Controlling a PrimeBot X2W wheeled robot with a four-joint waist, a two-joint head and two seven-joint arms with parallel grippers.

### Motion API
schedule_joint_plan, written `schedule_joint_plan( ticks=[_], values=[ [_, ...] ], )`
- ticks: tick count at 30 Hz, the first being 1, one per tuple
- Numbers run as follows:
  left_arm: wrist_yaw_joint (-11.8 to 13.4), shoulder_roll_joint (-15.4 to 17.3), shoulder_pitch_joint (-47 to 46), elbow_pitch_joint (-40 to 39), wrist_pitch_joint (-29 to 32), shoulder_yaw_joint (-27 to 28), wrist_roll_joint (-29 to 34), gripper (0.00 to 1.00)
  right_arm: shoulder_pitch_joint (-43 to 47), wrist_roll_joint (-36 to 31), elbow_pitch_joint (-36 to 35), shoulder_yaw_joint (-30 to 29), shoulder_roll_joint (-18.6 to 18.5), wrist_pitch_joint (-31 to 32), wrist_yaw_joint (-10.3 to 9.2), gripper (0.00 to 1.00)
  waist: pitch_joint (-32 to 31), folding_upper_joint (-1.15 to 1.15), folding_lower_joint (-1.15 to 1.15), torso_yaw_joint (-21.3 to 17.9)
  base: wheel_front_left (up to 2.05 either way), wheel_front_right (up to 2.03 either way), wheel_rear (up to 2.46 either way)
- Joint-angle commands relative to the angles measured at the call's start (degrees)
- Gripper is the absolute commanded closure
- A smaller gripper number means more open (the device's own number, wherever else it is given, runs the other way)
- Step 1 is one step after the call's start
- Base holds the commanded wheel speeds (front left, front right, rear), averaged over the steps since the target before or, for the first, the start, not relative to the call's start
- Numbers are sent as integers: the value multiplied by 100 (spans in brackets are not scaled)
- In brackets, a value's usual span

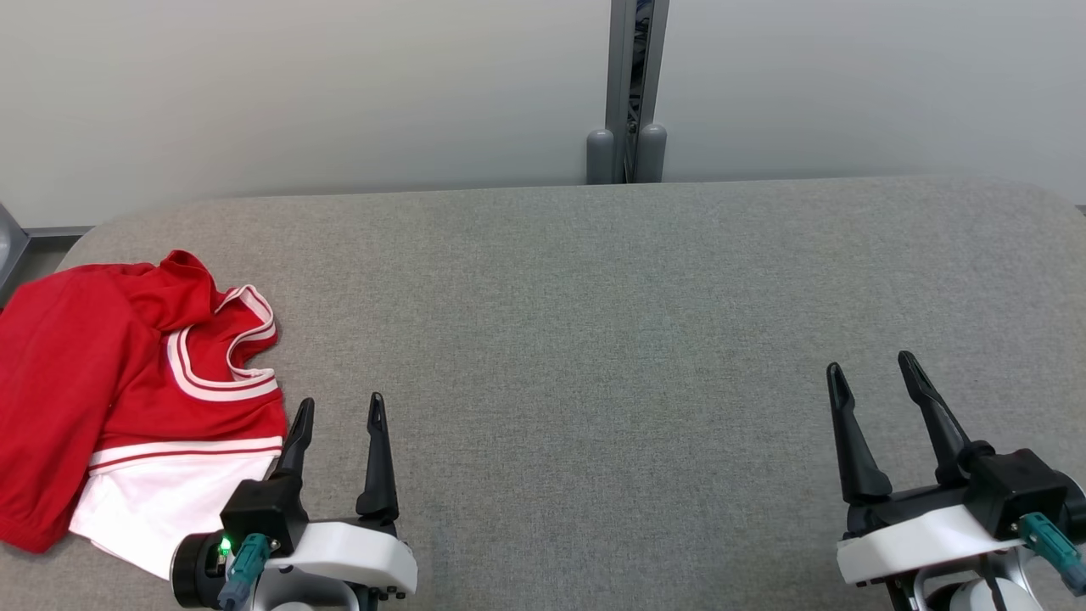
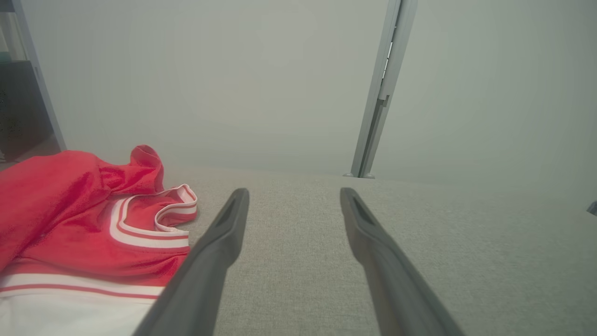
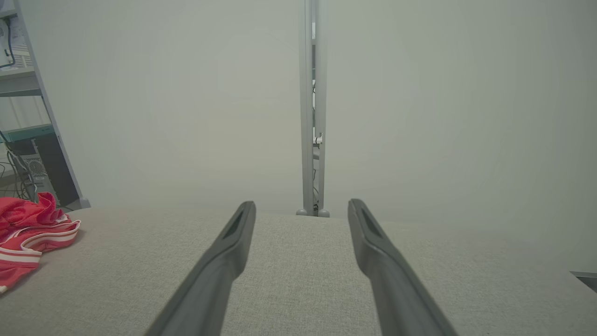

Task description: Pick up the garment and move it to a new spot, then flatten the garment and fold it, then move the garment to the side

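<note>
Red cloth lies bunched at the near left end of the grey, fabric-covered desk [image 1: 594, 280]. This is the garment [image 1: 127, 382], a jersey with a white panel and white-and-red striped trim, and it is crumpled rather than spread. One striped opening curls upward on its right side, a red fold stands up at its far edge, and the white panel lies nearest the robot. Its left part runs to the left border of the head view, and the folds hide any print. The left end effector [image 1: 340, 400] sits just to the right of the garment with its two dark fingers wide apart and nothing between them. From the left wrist view the left finger [image 2: 219, 238] lines up with the garment's right edge, but the angle does not show whether it touches the cloth. The right end effector [image 1: 871, 363] is well apart from the garment, over bare desk at the near right, with its fingers equally wide and empty. Both point toward the pale wall [image 1: 339, 85] behind the desk, where a grey metal post [image 1: 628, 85] rises near the middle. At the far left of the right wrist view stands a shelf [image 3: 18, 79], with what looks like a computer tower [image 3: 44, 172] below it.
</note>
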Motion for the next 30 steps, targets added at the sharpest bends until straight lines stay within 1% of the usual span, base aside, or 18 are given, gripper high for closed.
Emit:
schedule_joint_plan(
  ticks=[1,6,11,30],
  values=[
    [39,25,-80,-34,-39,44,121,0,-74,-161,-45,-12,14,-54,26,0,10,0,0,3,0,0,0],
    [-32,26,-47,-69,-53,55,283,0,-94,-410,-46,7,59,-77,26,0,24,0,0,0,0,0,0],
    [-34,27,-11,-79,-67,64,453,0,-118,-644,-38,29,96,-124,22,0,28,0,0,-8,0,0,0],
    [-88,27,-8,-41,-66,41,360,0,-100,-527,-7,-19,86,-112,22,0,-2,0,0,27,0,0,0]
  ],
)
